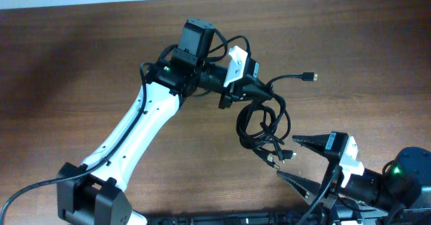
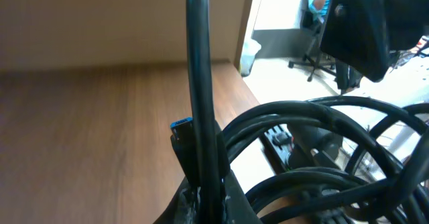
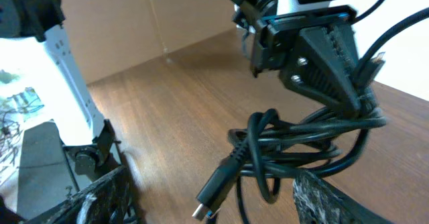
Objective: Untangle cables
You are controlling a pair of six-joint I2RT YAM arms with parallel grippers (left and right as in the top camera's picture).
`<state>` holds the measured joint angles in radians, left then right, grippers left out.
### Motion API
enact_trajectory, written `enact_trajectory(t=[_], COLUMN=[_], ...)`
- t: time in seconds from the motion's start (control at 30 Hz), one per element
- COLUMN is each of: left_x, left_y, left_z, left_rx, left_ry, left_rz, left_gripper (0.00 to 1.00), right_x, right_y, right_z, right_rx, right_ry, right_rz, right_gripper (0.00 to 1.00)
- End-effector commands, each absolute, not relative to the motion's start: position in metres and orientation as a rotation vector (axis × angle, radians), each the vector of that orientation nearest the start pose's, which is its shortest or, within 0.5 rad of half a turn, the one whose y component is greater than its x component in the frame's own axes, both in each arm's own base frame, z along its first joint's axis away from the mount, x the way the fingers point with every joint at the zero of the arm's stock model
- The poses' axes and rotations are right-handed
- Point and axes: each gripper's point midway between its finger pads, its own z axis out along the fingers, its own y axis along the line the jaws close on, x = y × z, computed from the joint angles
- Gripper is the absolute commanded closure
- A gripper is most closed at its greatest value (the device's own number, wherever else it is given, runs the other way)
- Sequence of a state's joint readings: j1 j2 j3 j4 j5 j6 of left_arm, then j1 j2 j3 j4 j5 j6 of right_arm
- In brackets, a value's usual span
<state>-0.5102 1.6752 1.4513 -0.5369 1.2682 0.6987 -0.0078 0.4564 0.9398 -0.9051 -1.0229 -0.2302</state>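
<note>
As the left gripper [image 1: 259, 90] pinches the top of a knotted bundle of thin black cables [image 1: 261, 125] near the middle of the wooden table [image 1: 81, 43], the right gripper [image 1: 287, 156] waits just beside the bundle's lower end with its fingers spread wide and nothing between them. Seen from the right wrist, the coils hang in a loose clump below the left claw's closed tips, with a metal-tipped plug [image 3: 209, 198] dangling lowest, between the open right fingers [image 3: 100, 197]. One free strand [image 1: 289, 78] runs out of the bundle to the right and ends in a small connector sticking out in the air above the wood. The work appears to be at an early stage: the tangle is held up at one end, but no cable has been drawn out of the loops. The next move would likely call for the right claw to close on the dangling plug, or on a single cord close to it, and pull it away while the left keeps its hold. Catching two cords at once would risk tightening the knot. No brand, label or writing can be read in any view.
</note>
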Motion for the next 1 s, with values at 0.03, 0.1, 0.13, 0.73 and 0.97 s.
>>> enact_trajectory(t=[0.03, 0.1, 0.13, 0.73, 0.97], left_x=[0.247, 0.249, 0.248, 0.238, 0.238], left_y=[-0.333, -0.334, -0.335, -0.353, -0.353], left_z=[0.334, 0.337, 0.338, 0.364, 0.364], left_rx=[1.595, 1.595, 1.593, 1.568, 1.570], left_ry=[0.985, 0.961, 0.960, 0.937, 0.934], left_rz=[-1.317, -1.301, -1.308, -1.390, -1.393], left_gripper=[1.00, 1.00, 1.00, 1.00, 1.00], right_x=[0.112, 0.105, 0.104, 0.105, 0.100], right_y=[0.151, 0.155, 0.155, 0.155, 0.157], right_z=[0.340, 0.343, 0.344, 0.343, 0.345], right_rx=[-0.892, -0.955, -0.964, -0.970, -1.021], right_ry=[1.604, 1.547, 1.538, 1.534, 1.483], right_rz=[0.861, 0.875, 0.872, 0.863, 0.856], right_gripper=[0.25, 0.25, 0.24, 0.20, 0.19])
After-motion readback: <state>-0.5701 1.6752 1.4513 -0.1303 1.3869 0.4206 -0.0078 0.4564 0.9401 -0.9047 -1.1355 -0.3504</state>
